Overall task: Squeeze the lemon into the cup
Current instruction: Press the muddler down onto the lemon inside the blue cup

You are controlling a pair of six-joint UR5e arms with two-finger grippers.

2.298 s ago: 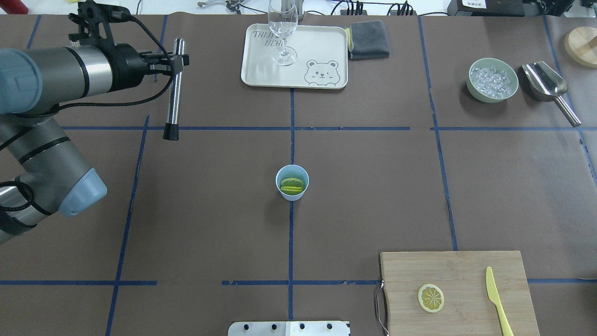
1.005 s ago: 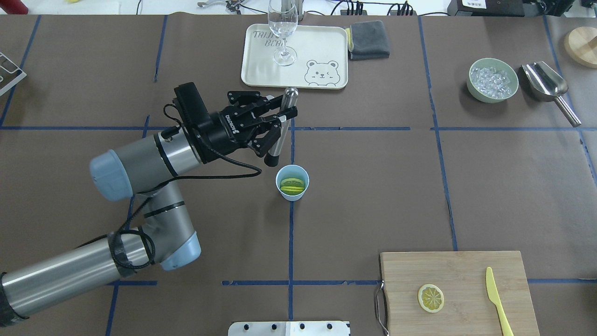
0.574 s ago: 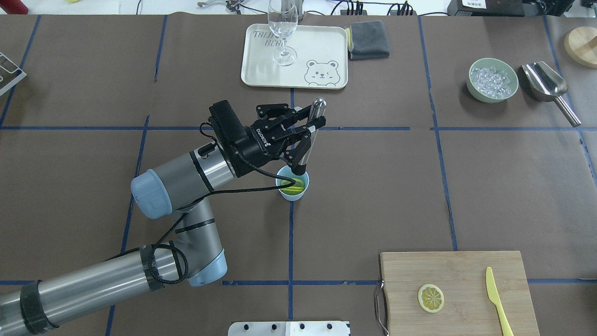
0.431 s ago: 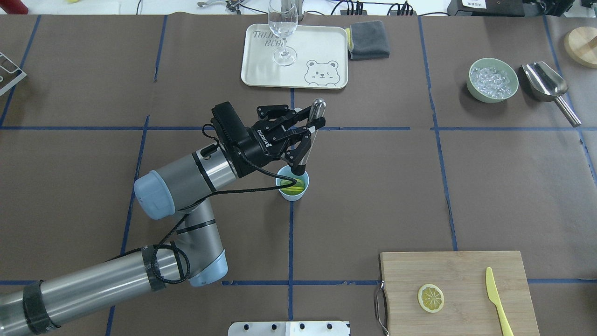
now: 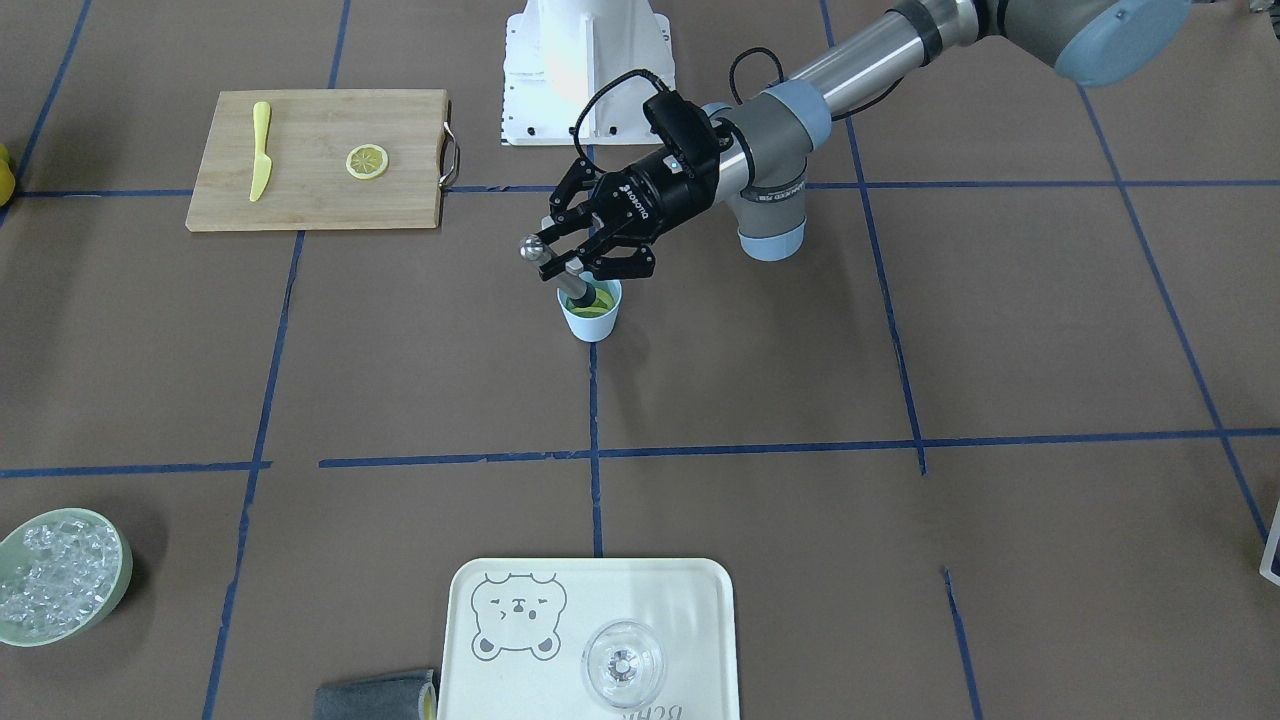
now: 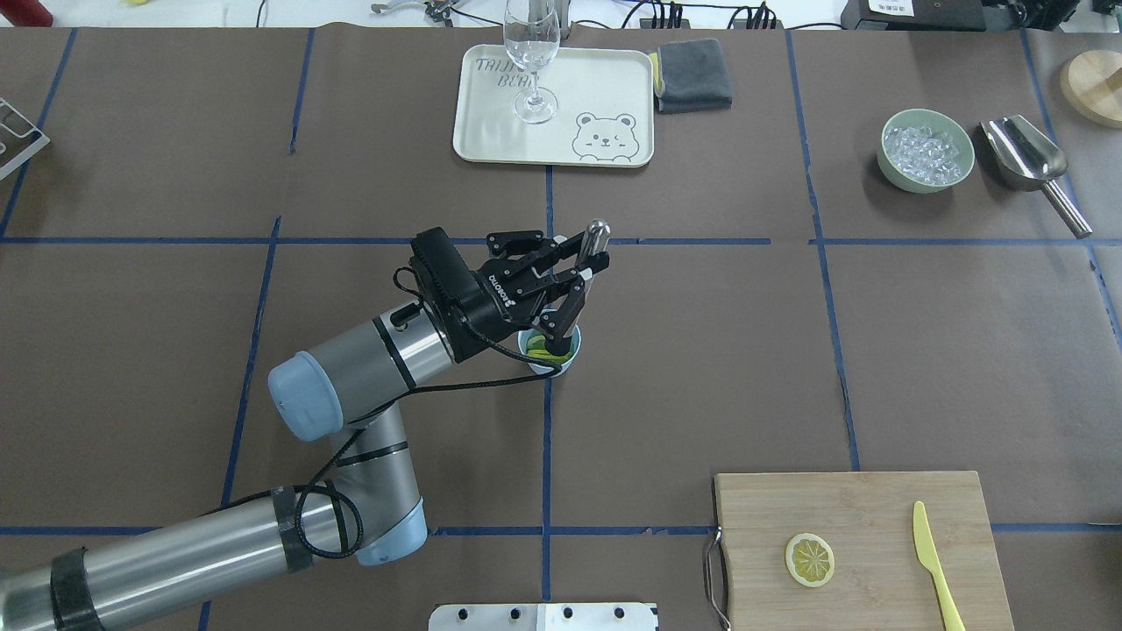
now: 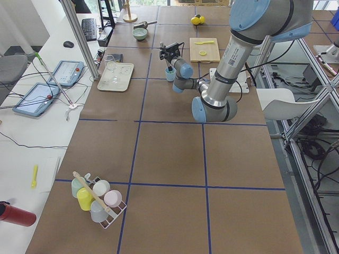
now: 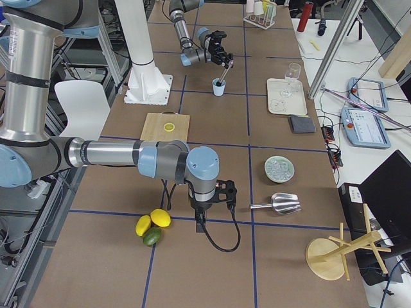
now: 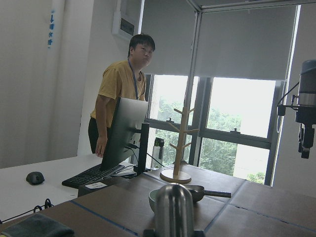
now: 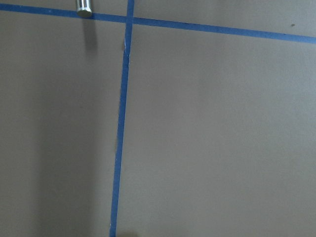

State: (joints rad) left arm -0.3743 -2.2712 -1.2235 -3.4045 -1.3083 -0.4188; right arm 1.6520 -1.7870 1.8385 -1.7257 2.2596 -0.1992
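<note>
The light blue cup (image 6: 561, 364) stands at the table's middle, also in the front-facing view (image 5: 590, 322). Yellow-green slices (image 5: 598, 303) lie inside it. My left gripper (image 6: 580, 265) is shut on a steel muddler (image 6: 594, 238), tilted, with its black tip down inside the cup. The muddler's top shows in the left wrist view (image 9: 174, 210). A lemon slice (image 6: 809, 559) lies flat on the wooden cutting board (image 6: 877, 499). My right gripper (image 8: 200, 212) shows only in the exterior right view, near the scoop; it is open.
A yellow toy knife (image 6: 933, 561) lies on the board. A cream tray (image 6: 605, 88) with a clear glass (image 6: 531, 53) and a grey cloth (image 6: 694, 74) are at the back. A green bowl of ice (image 6: 926, 149) and a steel scoop (image 6: 1030, 162) are back right.
My left arm swung in from the far left with the muddler, came over the cup and lowered the muddler's tip into it.
</note>
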